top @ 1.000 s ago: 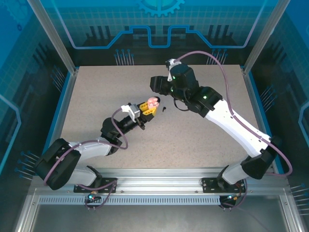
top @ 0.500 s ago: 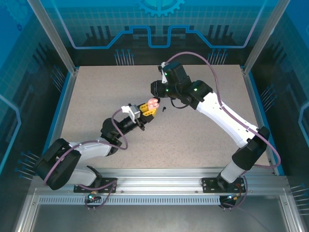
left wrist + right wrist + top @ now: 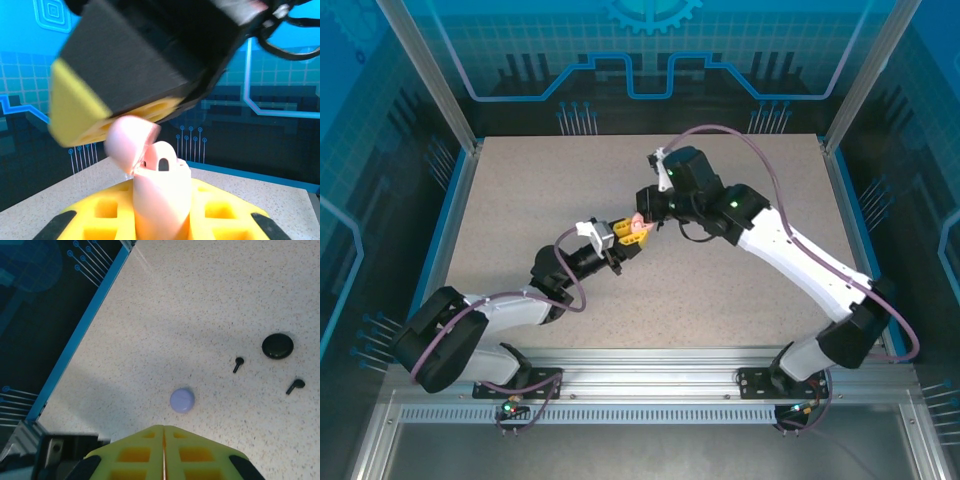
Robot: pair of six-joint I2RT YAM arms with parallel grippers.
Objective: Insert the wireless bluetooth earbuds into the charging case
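Pink case (image 3: 161,200), lid up, sits clamped in the left hand (image 3: 630,231). Right hand (image 3: 163,440), closed tight, presses on the lid. The insertion step looks done, and the lid is being pushed shut.

Speckled tabletop (image 3: 520,200) w/ blue edge strip (image 3: 76,337)

Between the matt yellow plastic fingers (image 3: 240,207), a smooth, glossy pink plastic case (image 3: 161,197) was seen; beyond them, the tabletop (image 3: 295,197) looked matt, speckled and finely grained.
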